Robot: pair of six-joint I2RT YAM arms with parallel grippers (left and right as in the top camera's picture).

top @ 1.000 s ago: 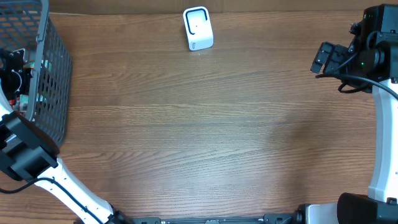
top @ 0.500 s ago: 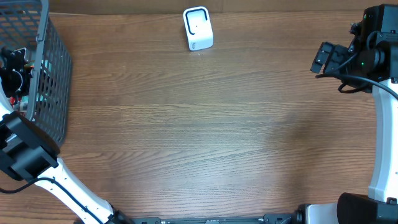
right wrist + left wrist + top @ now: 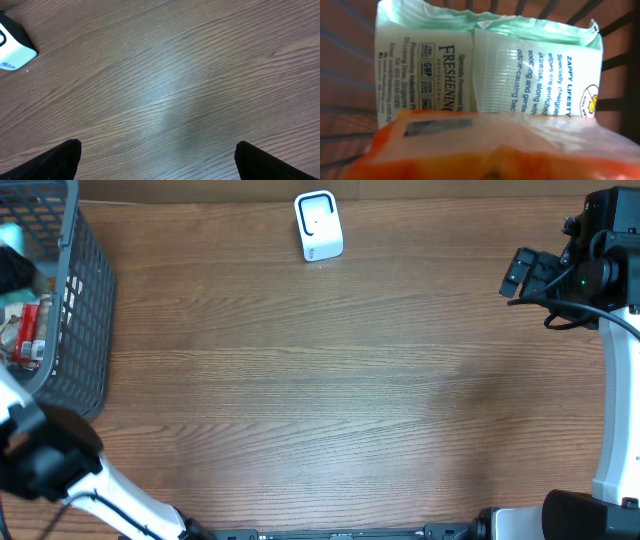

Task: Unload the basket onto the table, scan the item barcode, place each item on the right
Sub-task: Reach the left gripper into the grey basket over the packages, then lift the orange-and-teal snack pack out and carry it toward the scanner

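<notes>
An orange packet point(image 3: 485, 150) fills the bottom of the left wrist view, pressed up where my left gripper's jaws are and hiding the fingers; the gripper looks shut on it. Lifted along with it is a pale green wipes pack point(image 3: 490, 65), above the other things in the wire basket point(image 3: 620, 60). Overhead, my left gripper point(image 3: 12, 268) is a dark blur over the grey basket point(image 3: 85, 300) at the far left. The white barcode scanner point(image 3: 319, 225) stands at the table's back edge. My right gripper point(image 3: 157, 160) hangs open over bare wood at the far right point(image 3: 520, 272).
A red item point(image 3: 30, 330) lies in the basket beside other packs. The scanner point(image 3: 12, 45) shows at the left edge of the right wrist view. Brown wood tabletop stretches between basket and right arm.
My left gripper has closed in the basket and the left arm has shifted, now blurred overhead. The right arm and the scanner have not moved.
</notes>
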